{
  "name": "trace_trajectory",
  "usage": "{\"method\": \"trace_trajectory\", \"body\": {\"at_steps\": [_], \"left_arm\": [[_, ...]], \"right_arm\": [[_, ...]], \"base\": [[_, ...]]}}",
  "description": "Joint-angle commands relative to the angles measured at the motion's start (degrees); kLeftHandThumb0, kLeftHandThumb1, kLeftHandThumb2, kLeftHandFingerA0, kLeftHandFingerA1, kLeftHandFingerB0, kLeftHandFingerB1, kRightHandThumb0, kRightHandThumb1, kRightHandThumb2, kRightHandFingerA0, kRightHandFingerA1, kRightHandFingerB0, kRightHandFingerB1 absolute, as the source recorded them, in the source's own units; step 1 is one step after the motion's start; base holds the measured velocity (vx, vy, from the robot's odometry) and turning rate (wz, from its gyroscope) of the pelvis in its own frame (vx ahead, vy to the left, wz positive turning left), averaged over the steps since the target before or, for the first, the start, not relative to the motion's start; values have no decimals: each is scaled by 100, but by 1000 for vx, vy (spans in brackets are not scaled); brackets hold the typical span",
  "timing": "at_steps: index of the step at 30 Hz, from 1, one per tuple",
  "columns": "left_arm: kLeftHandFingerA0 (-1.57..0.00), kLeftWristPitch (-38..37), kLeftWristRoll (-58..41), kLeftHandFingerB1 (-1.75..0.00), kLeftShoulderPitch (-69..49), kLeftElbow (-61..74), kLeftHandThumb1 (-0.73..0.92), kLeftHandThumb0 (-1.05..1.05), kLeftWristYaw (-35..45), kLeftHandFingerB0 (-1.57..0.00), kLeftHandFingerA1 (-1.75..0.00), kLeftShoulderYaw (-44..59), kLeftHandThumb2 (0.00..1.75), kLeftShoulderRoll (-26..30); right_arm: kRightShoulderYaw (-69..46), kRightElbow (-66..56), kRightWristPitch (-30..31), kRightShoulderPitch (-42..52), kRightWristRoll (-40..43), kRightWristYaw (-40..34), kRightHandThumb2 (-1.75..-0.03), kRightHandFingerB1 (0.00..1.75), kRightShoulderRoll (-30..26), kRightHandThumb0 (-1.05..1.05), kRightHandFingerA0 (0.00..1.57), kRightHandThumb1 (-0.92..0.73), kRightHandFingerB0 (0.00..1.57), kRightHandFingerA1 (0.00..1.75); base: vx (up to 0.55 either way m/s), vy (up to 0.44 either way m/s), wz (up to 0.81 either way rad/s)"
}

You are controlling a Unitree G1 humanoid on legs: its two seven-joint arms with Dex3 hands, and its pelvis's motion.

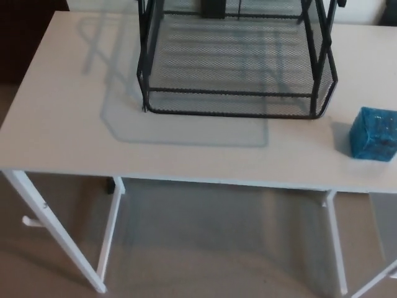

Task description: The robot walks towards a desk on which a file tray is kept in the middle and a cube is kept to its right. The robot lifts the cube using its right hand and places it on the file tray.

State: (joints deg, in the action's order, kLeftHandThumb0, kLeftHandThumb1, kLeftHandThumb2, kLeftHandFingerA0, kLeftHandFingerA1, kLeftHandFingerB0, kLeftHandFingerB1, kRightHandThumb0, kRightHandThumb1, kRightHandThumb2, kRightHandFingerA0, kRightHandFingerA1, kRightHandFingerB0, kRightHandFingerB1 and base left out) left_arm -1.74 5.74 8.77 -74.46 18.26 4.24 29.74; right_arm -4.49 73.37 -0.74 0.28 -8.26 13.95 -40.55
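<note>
A black wire-mesh file tray [239,113] stands in the middle of the white desk [62,118], its upper tiers cut off by the top of the picture. To its right, near the desk's front edge, sits a glittery blue cube [373,134], apart from the tray. Neither of my hands shows in the head view.
The desk's front edge [186,180] runs across the middle of the picture, with white legs [56,233] and a crossbar below it over beige carpet. A dark piece of furniture [25,37] stands at the far left behind the desk.
</note>
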Motion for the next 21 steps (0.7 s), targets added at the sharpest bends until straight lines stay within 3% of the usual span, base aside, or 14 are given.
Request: {"method": "trace_trajectory", "body": {"at_steps": [1, 2, 4, 5, 7, 8, 9, 12, 15, 16, 17, 18, 19, 21], "left_arm": [[-55, -68, -10, -78, -20, 9, 27, -50, -2, -46, -85, 19, 104, 83], [-55, -26, -34, -78, -17, 17, 28, -48, 0, -45, -85, 40, 105, 80], [-55, -79, -25, -77, -57, 19, 28, -46, -3, -48, -82, 34, 104, 70], [-56, -86, -28, -76, -74, 17, 29, -45, -8, -46, -82, 39, 105, 61], [-57, -73, -29, -76, -81, 4, 31, -45, -36, -47, -82, 44, 106, 46], [-56, -57, -28, -75, -81, -2, 31, -44, -54, -45, -81, 47, 106, 35], [-56, -52, -31, -75, -81, -2, 32, -44, -50, -45, -81, 51, 106, 33], [-55, -41, -63, -76, -78, -4, 32, -49, -34, -41, -84, 93, 108, 24], [-59, 7, -65, -77, -45, -8, 32, -48, -8, -44, -86, 121, 110, 37], [-58, -35, -21, -77, -54, -15, 33, -48, -46, -45, -85, 92, 109, 36], [-56, -5, -20, -74, -40, -21, 32, -45, -75, -42, -82, 96, 108, 28], [-57, -22, -28, -78, -49, -20, 31, -47, -51, -42, -87, 103, 111, 34], [-54, -4, -37, -74, -45, -18, 32, -45, -29, -40, -82, 110, 108, 39], [-57, -31, -34, -78, -80, -6, 30, -48, -33, -45, -85, 108, 108, 49]], "right_arm": [[-37, -6, 50, 4, 52, -70, -88, 42, -70, -72, 17, -51, 4, 53], [-242, 21, 129, -15, 267, 21, -58, 36, -40, -66, 15, -61, 14, 41], [-659, 125, 166, -32, 627, 405, -92, 50, -31, -36, 0, -35, 0, 51], [-469, 75, -18, 19, 370, 224, -83, 45, -48, -71, 20, -47, 5, 54], [-433, 92, 47, -44, 296, 284, -58, 37, -66, -68, 32, -57, 9, 49], [-263, 70, -19, -47, 116, 171, -85, 41, -85, -73, 31, -49, 6, 56], [-345, 92, 33, -73, 198, 117, -59, 37, -53, -69, 41, -54, 11, 57], [179, 17, -249, -1, -342, -416, -59, 34, -103, -72, 47, -64, 11, 62], [223, 18, -208, -14, -211, -273, -91, 42, -112, -76, 57, -54, 6, 74], [273, -9, -122, -23, -241, -398, -60, 37, -93, -76, 62, -67, 12, 70], [175, 9, -24, -63, -87, -163, -90, 37, -102, -72, 42, -53, 4, 66], [-896, 165, 474, -122, 1060, 639, -57, 32, -64, -41, 15, -57, 10, 47], [-826, 175, 470, -118, 957, 642, -89, 39, -86, -90, 38, -56, 8, 55], [-25, 103, 72, -124, 17, 150, -60, 31, -128, -77, 32, -64, 7, 50]], "base": [[60, 40, 49], [52, 47, -9], [-1, 34, -4], [11, 97, -5], [5, 139, -8], [5, 165, -12], [4, 184, -15], [10, 213, 0], [-54, 213, -11], [-89, 187, 3], [-5, 161, -13], [-14, 136, 7], [20, 93, 3], [0, 0, 0]]}}
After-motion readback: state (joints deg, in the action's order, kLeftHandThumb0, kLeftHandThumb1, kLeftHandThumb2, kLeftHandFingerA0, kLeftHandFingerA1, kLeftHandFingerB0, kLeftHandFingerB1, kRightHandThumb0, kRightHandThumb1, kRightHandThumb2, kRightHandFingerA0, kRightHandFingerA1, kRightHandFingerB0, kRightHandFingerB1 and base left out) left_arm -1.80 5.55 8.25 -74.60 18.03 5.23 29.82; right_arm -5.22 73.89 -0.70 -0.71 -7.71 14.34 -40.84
